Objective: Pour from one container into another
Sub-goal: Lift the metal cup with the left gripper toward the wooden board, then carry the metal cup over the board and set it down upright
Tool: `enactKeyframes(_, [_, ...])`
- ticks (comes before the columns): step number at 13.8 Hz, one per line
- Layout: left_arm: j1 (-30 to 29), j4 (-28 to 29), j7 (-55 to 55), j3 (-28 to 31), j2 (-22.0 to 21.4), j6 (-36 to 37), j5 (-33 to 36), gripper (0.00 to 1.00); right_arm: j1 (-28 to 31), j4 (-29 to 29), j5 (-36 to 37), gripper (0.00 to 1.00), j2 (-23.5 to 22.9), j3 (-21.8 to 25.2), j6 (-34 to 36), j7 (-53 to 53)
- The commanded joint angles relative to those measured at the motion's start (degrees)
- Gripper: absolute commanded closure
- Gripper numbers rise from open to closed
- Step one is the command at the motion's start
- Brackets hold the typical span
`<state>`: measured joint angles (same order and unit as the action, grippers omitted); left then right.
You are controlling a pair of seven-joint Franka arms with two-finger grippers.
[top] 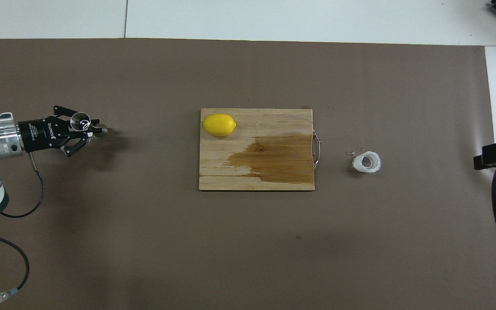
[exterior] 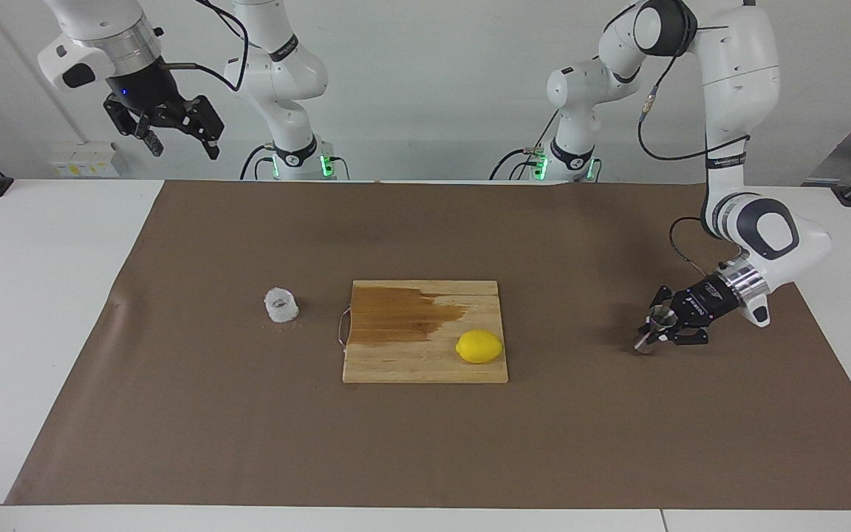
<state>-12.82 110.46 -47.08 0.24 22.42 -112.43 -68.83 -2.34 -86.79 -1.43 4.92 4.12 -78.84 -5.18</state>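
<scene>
Between cup [exterior: 281,305] and jigger [exterior: 658,328]: cutting board [exterior: 425,362], lemon [exterior: 479,346]

The cutting board [exterior: 425,330] sits in the middle of the table [exterior: 41,295]. The lemon [exterior: 479,346] lies on the board, at the corner away from the robots, on the left arm's side. The cup [exterior: 281,305] stands beside the board, toward the right arm's end. The jigger [exterior: 656,330] is well apart from the board, toward the left arm's end.
</scene>
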Motion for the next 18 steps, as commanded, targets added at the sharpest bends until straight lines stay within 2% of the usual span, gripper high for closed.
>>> enactKeyframes(1, [3.93,1.69,-1.09,0.64,-3.69,1.16,-2.18,1.0,0.84,-0.49,-1.3,0.0,0.89,-0.16,0.62,1.49])
enactKeyframes(5, [10.6,3.71,-3.36,0.81,-9.22,0.2,-3.94,1.0,0.84,-0.49,-1.3,0.0,0.89,-0.16,0.62,1.49])
enactKeyframes(8, [18.5,4.24,-8.72,0.73,-11.87,-6.46,-6.66,1.0,0.84,-0.49,-1.3,0.0,0.89,-0.25,0.62,1.49])
enactKeyframes(12, [27.65,7.04,-9.79,0.64,-12.4,-14.9,-15.96,1.0,0.84,-0.49,-1.3,0.0,0.89,-0.16,0.62,1.49])
enactKeyframes(14, [34.14,7.57,-9.79,0.64,-12.05,-22.7,-20.54,1.0,0.84,-0.49,-1.3,0.0,0.89,-0.16,0.62,1.49])
enactKeyframes(18, [40.13,8.02,-9.88,0.64,-11.61,-27.73,-30.2,1.0,0.84,-0.49,-1.3,0.0,0.89,-0.16,0.62,1.49])
